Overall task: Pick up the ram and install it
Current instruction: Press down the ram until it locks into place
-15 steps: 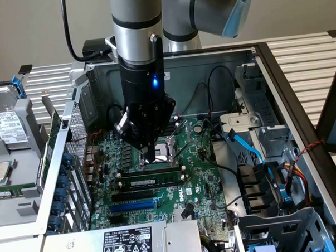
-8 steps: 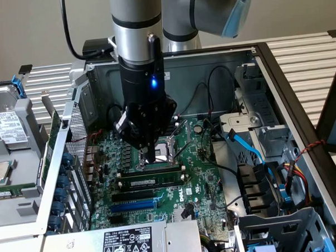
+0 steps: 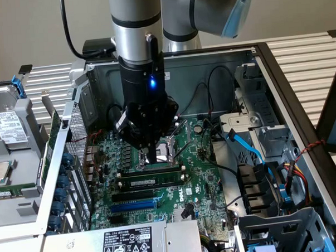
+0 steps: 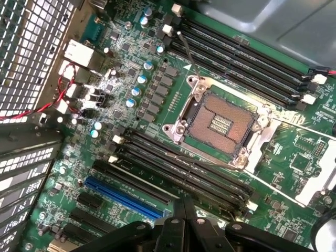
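Note:
The ram (image 3: 159, 180), a long green stick with black chips and a white label, stands upright in a black memory slot on the motherboard (image 3: 194, 158). My gripper (image 3: 152, 159) hangs straight down over the ram's mid-length. Its two fingers are shut against each other with nothing between them, and the tips are at the ram's top edge. Whether they touch it I cannot tell. In the wrist view the shut gripper (image 4: 184, 206) points down at the row of black memory slots (image 4: 178, 168) beside the bare CPU socket (image 4: 220, 123).
The open computer case (image 3: 277, 82) walls in the board. A blue expansion slot (image 3: 132, 205) lies in front of the ram. Drive bays with blue cables (image 3: 247, 145) sit at the exterior view's right. The power supply (image 3: 125, 242) is at the front and the vented rear panel (image 3: 74, 147) at the left.

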Tool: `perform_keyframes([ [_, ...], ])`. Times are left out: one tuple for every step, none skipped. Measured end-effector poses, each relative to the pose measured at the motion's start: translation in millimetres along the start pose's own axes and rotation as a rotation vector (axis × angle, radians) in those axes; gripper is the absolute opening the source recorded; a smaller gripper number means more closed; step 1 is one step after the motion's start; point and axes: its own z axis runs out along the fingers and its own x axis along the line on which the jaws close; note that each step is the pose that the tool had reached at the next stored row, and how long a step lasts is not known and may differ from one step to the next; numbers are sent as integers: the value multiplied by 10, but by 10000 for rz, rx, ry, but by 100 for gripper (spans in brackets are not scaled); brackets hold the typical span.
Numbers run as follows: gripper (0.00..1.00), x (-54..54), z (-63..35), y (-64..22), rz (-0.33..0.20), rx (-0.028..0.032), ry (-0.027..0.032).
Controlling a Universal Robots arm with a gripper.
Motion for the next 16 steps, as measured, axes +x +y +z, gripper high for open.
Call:
perform_keyframes([
  [10, 0, 0, 0, 99, 6, -13],
  [10, -1, 1, 0, 201, 12, -25],
  [10, 0, 0, 0, 304, 17, -35],
  [10, 0, 0, 0, 413, 19, -39],
  [10, 0, 0, 0, 526, 20, -43],
  [10, 0, 0, 0, 643, 19, -45],
  [10, 0, 0, 0, 766, 18, -45],
  [10, 0, 0, 1, 885, 16, -40],
  [10, 1, -1, 1, 1003, 14, -33],
  [10, 1, -1, 0, 1119, 11, -28],
  [10, 1, -1, 0, 1237, 9, -22],
  [10, 1, -1, 0, 1359, 6, -16],
  [10, 0, -1, 1, 1478, 2, -12],
  [10, 0, 0, 0, 1600, -1, -7],
  [10, 0, -1, 0, 1721, -4, -2],
  [10, 0, -1, 0, 1837, -6, 2],
])
